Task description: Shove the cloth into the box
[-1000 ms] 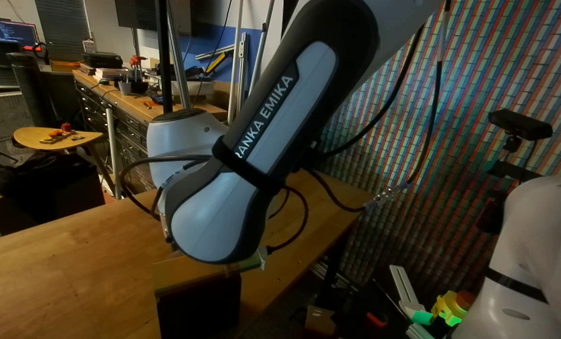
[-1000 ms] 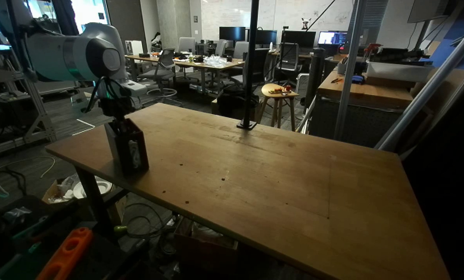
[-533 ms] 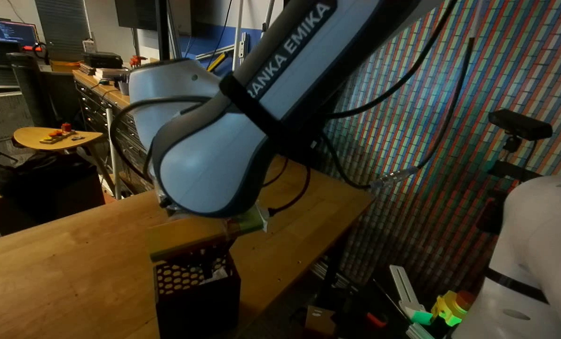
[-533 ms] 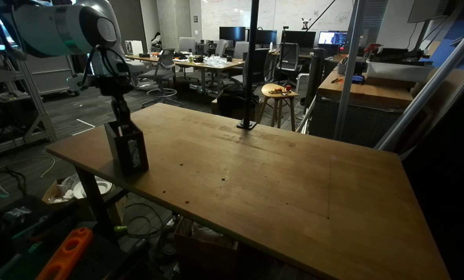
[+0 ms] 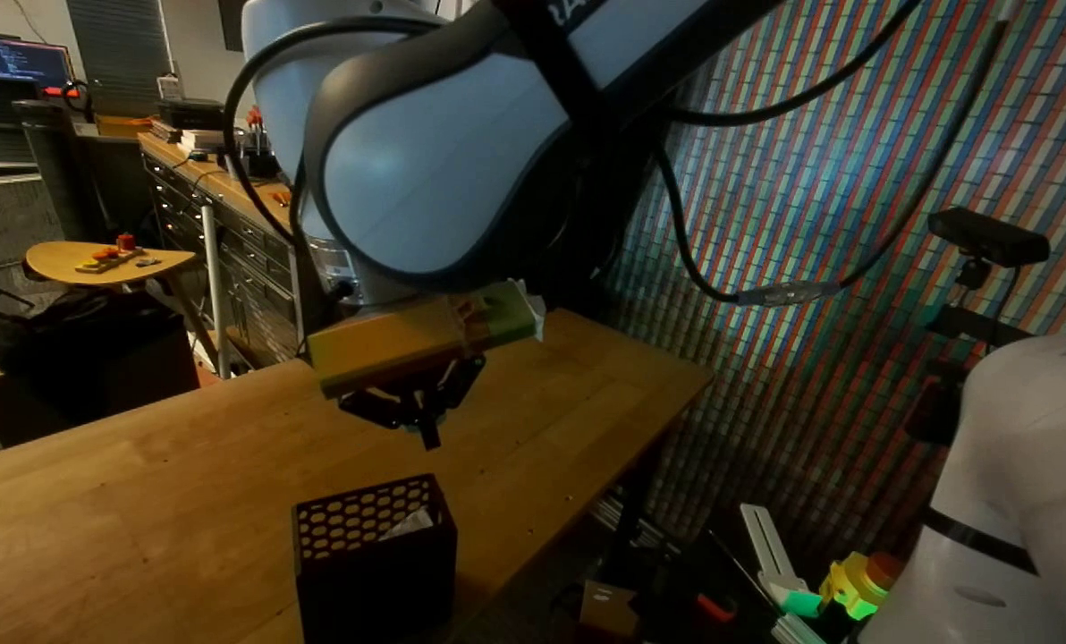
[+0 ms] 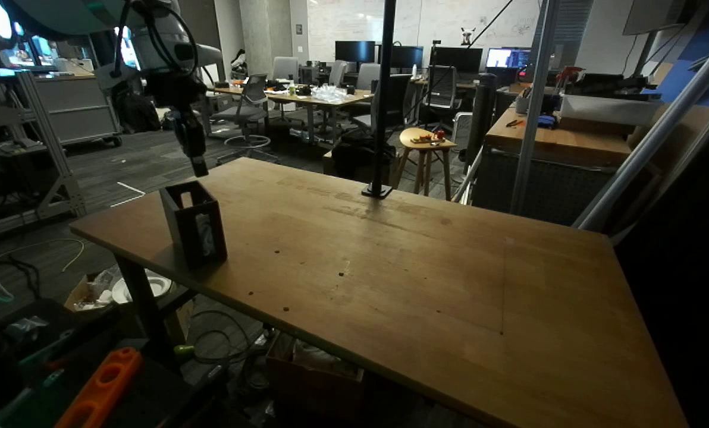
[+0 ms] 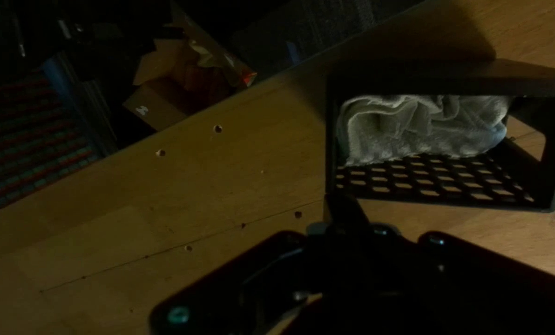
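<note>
I watch the counter slantwise from above in both exterior views, which share the box and tool; my wrist view, nearer, looks past the tool down into the box.

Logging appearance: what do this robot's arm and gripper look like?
The arm is pale grey, rounded and dark-edged, with a black strap, black cables looping outside and light lettering cut off by the frame. The gripper is black, with hinged links; a yellow-and-green block sits above it.
</note>
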`<action>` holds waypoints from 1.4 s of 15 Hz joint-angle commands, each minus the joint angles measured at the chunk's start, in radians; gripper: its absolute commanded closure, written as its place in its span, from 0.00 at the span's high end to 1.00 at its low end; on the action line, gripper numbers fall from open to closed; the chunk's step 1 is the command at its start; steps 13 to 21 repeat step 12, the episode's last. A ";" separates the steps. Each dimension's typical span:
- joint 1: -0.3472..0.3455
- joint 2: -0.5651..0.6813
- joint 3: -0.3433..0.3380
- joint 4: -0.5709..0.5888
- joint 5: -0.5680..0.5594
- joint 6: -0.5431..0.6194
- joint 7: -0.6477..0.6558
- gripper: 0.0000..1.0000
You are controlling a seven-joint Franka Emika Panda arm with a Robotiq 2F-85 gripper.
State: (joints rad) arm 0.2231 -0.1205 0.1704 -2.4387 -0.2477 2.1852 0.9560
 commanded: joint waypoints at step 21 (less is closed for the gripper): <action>-0.073 -0.072 0.028 -0.006 -0.031 -0.040 -0.005 0.27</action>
